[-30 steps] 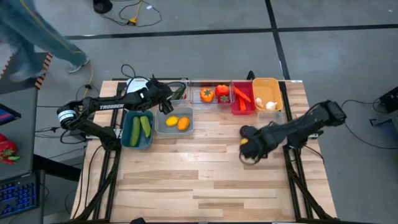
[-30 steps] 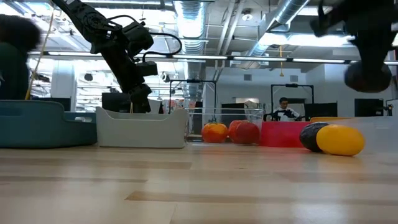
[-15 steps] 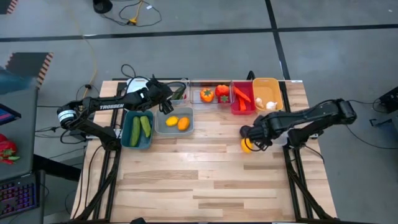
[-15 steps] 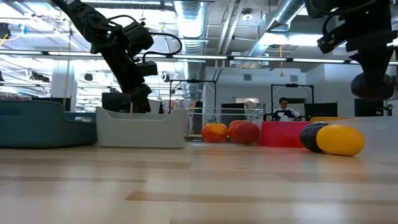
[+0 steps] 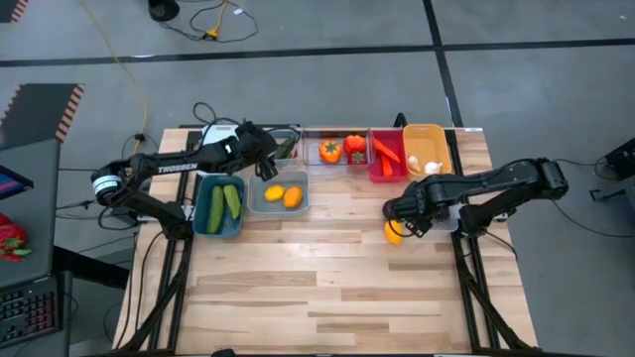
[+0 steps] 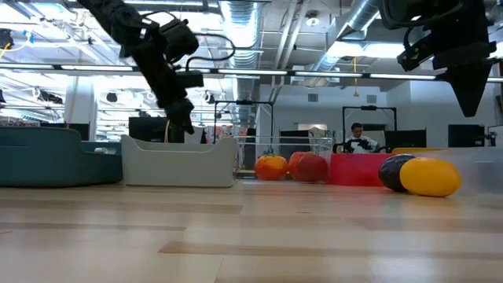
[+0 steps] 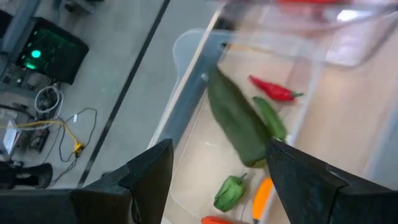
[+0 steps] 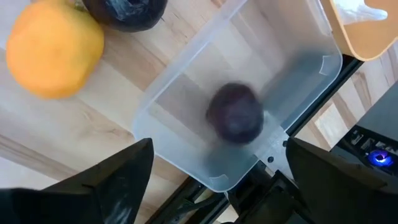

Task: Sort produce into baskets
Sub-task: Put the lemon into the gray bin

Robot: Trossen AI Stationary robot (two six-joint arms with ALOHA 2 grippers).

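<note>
Middle right of tabletop: lemon & a purple ball lie loose, touching, just beside clear tub. Right hand hangs over that tub, jaws wide, nothing held; another purple ball is inside, blurred. Risk: it may bounce out, or a low reach nudges the loose pair and they roll off the edge. Far back: left hand over 2nd clear tub, by a long green piece; can't tell if it grips it
</note>
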